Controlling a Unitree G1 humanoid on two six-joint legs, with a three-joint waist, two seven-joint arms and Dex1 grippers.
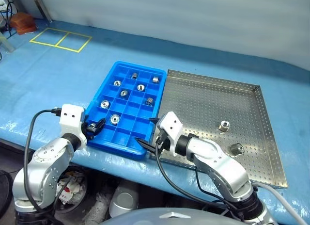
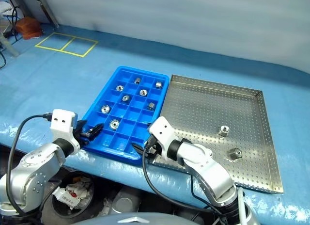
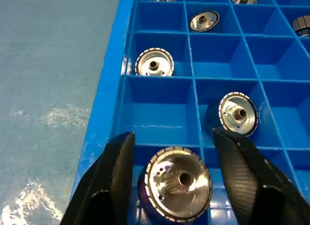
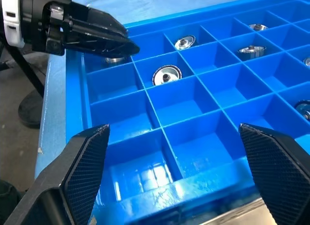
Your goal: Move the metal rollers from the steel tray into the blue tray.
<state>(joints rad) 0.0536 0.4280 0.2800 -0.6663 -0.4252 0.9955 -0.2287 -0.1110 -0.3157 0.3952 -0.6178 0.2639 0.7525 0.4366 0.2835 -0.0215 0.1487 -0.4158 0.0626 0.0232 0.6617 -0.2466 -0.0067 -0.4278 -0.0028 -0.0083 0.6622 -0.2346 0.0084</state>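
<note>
The blue tray lies on the table to the left of the steel tray. Several metal rollers sit in its compartments, one near the front. Two rollers rest on the steel tray's perforated floor at its right. My left gripper is at the blue tray's near left corner, open. Its fingers stand on either side of a roller that sits in a compartment. My right gripper hovers wide open over the blue tray's near right edge, with nothing between its fingers.
A blue cover spans the table, whose front edge runs just under both grippers. Yellow tape rectangles mark the far left, beside a brown object. Black cables hang from both wrists.
</note>
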